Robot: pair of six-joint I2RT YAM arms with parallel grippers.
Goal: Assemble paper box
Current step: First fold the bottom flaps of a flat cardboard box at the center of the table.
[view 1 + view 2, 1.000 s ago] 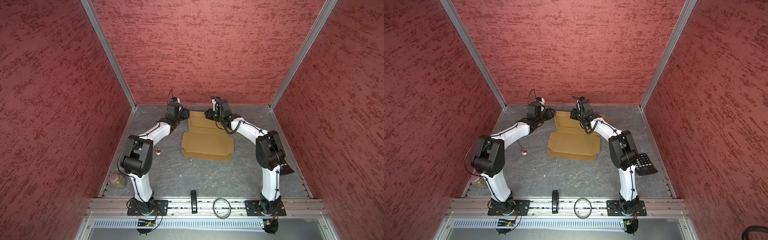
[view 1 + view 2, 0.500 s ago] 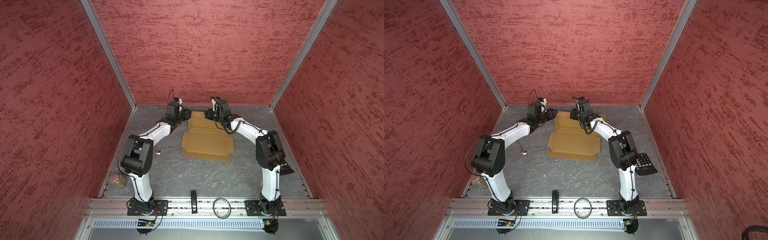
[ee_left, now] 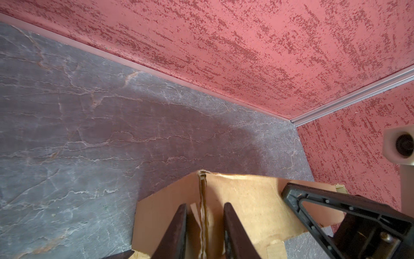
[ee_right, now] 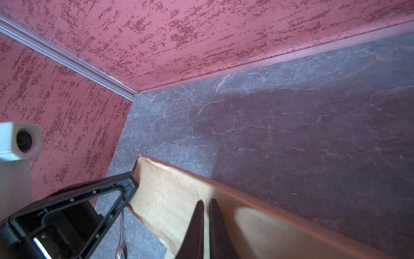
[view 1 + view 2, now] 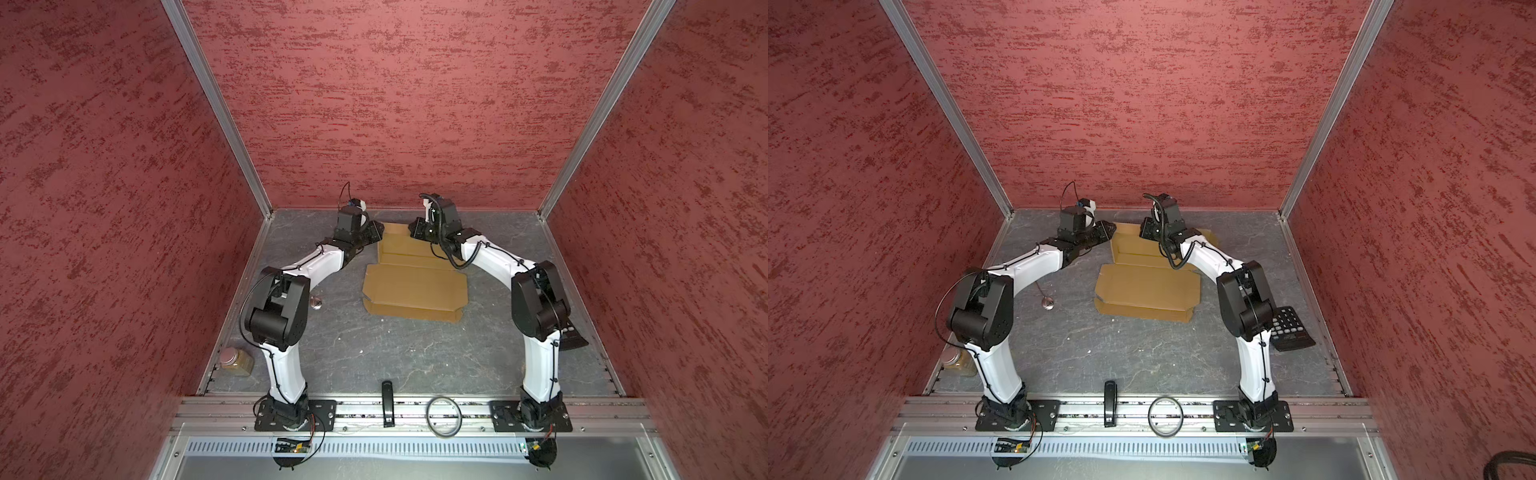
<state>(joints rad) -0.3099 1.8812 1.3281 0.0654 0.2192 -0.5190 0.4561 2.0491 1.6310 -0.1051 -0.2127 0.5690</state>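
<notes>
The paper box [image 5: 415,286] [image 5: 1148,291] is tan cardboard. Its broad front panel lies flat on the grey table and its far part is folded up. My left gripper [image 5: 377,230] [image 5: 1111,227] is at the box's far left corner. In the left wrist view its jaws [image 3: 205,204] straddle an upright cardboard edge, with a gap on each side. My right gripper [image 5: 413,229] [image 5: 1144,229] is at the far wall. In the right wrist view it [image 4: 206,200] is pinched nearly together on the raised cardboard. Both of its fingers [image 3: 324,198] show against the cardboard.
A spoon [image 5: 1047,303] lies left of the box. A jar [image 5: 237,361] stands at the near left edge. A calculator [image 5: 1289,328] sits by the right arm. A black bar [image 5: 386,401] and a ring [image 5: 444,419] rest on the front rail. The red back wall is close behind both grippers.
The left gripper's jaws have drawn a little closer around the cardboard edge. The right arm and the box stand where they were.
</notes>
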